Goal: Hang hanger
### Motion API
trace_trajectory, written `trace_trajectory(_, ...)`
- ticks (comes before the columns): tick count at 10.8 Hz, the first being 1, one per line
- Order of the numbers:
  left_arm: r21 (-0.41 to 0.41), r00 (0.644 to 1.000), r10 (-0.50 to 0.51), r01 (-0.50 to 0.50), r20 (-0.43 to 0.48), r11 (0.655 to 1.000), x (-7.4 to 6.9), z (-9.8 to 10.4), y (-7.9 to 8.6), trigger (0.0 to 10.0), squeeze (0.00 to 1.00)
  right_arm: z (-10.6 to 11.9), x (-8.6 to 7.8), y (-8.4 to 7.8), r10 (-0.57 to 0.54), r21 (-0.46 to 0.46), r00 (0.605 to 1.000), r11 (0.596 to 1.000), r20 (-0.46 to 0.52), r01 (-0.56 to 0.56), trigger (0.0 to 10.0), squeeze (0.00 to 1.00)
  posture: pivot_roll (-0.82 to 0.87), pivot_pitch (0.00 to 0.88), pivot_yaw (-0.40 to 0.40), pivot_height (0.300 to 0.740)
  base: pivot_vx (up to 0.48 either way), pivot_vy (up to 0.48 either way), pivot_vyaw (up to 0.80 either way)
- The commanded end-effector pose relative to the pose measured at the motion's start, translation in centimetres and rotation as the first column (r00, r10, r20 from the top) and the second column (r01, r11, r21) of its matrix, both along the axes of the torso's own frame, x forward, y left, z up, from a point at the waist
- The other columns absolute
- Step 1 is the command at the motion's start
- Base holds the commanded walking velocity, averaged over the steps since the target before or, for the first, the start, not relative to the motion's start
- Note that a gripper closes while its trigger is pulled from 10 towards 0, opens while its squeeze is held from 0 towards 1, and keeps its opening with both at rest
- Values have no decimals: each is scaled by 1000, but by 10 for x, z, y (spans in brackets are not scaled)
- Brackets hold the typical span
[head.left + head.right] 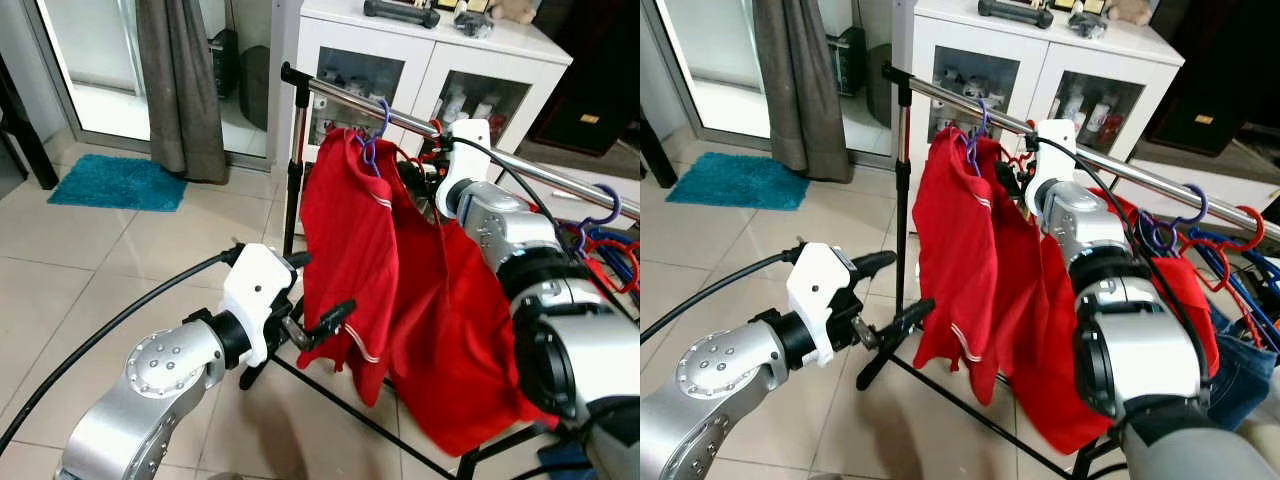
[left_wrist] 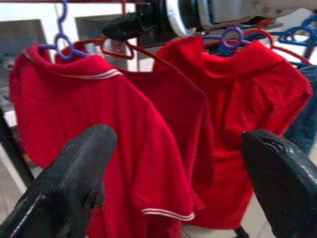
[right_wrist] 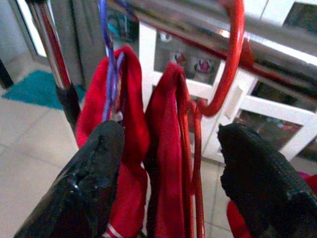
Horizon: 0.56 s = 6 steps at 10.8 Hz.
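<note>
My right gripper [image 3: 168, 188] is wide open, empty, just below the red hanger [image 3: 229, 69] hooked on the rail [image 1: 420, 122]. My left gripper [image 2: 178, 173], at 7 o'clock, is open too. The hanger looks light, stiff and slippery; I would grip its neck, not the soft shirt [image 1: 440, 310].

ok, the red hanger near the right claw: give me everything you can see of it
The red hanger looks like thin glossy plastic. Its hook curves up over the chrome rail, so it appears hung. A red shirt drapes from it, beside another red shirt on a purple hanger. The right claw sits open just below the hook, fingers either side of the shirt's neck, not clamping it. The hanger's shoulders are mostly hidden by cloth.
</note>
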<state>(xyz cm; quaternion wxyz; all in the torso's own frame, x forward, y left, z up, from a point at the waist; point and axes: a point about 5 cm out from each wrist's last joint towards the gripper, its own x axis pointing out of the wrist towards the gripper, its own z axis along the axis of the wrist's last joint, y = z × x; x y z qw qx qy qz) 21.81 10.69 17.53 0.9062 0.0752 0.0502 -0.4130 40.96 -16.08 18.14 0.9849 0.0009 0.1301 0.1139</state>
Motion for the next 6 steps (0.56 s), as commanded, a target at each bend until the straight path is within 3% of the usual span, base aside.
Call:
trace_trajectory(1, 1, 999, -35, 35, -11, 999, -2, 0, -5, 10000, 0, 1, 1, -8, -16, -40, 1000, 999, 0, 16, 0, 0, 143, 10, -111, 740, 0, 0, 0)
trace_trajectory(4, 10, 998, -49, 49, -27, 999, -6, -1, -3, 10000, 0, -4, 1, -11, -67, -40, 998, 997, -12, 66, 588, 0, 162, 35, -104, 740, 0, 0, 0)
trace_trajectory(6, 26, 997, -61, 62, -39, 998, -9, -1, 0, 10000, 0, 1, 2, -10, -72, 20, 997, 997, 37, 71, 1333, 0, 182, 58, -94, 740, 0, 0, 0)
